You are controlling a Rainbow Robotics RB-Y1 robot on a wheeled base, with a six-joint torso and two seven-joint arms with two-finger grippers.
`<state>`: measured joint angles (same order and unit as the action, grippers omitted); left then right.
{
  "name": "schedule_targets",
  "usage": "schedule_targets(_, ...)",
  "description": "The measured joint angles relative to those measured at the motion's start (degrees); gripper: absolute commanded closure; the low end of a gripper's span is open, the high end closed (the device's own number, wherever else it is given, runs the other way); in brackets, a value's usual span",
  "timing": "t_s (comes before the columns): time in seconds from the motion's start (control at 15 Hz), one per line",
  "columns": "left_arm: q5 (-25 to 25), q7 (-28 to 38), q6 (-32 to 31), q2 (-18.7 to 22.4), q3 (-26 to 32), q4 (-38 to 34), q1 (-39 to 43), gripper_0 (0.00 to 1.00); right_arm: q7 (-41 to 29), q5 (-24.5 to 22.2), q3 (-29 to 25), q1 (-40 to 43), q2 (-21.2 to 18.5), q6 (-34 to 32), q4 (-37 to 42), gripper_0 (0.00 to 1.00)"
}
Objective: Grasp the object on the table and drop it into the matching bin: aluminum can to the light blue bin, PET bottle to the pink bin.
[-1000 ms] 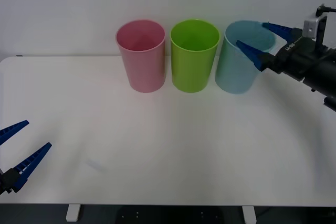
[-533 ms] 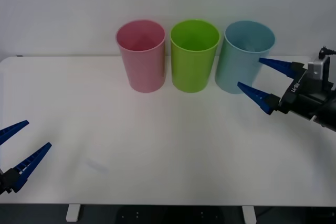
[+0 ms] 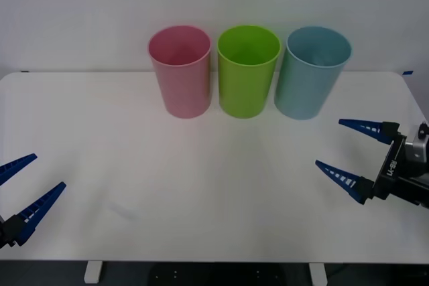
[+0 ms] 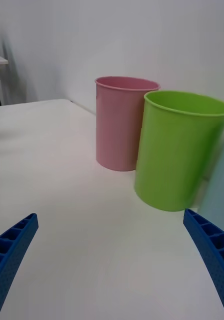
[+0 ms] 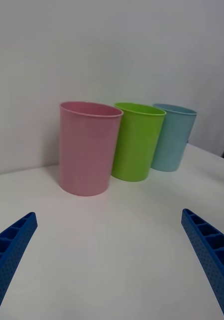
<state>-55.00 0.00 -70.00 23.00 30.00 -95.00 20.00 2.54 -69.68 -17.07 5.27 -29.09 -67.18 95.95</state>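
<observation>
Bins: three in total, one pink bin (image 3: 179, 72), one green bin (image 3: 248, 72) and one blue bin (image 3: 311, 73), standing in a single row. Bench (image 3: 214, 192): one, white. Grippers: two, one left gripper (image 3: 19, 189) and one right gripper (image 3: 348, 152), each with two blue fingers spread apart.

Front view: high above the arms, facing forward and down over the desk (image 3: 201, 185) toward the far wall. Right wrist view: low over the desk, near the pink bin (image 4: 122, 124) and lime green bin (image 4: 179, 150). Left wrist view: low, farther back. All three share the bin row, light blue bin (image 5: 173, 136) included.
</observation>
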Motion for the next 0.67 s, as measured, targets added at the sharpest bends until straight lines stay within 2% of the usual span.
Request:
schedule_targets(0.33, 0.0, 0.0, 0.0, 0.0, 0.0, 0.0, 0.0, 0.0, 0.87, 0.68, -0.19, 6.68, 0.0, -0.05, 3.81, 0.0)
schedule_targets(0.67, 0.0, 0.0, 0.0, 0.0, 0.0, 0.0, 0.0, 0.0, 0.46, 0.63, -0.17, 7.99, 0.0, -0.06, 3.9, 0.0)
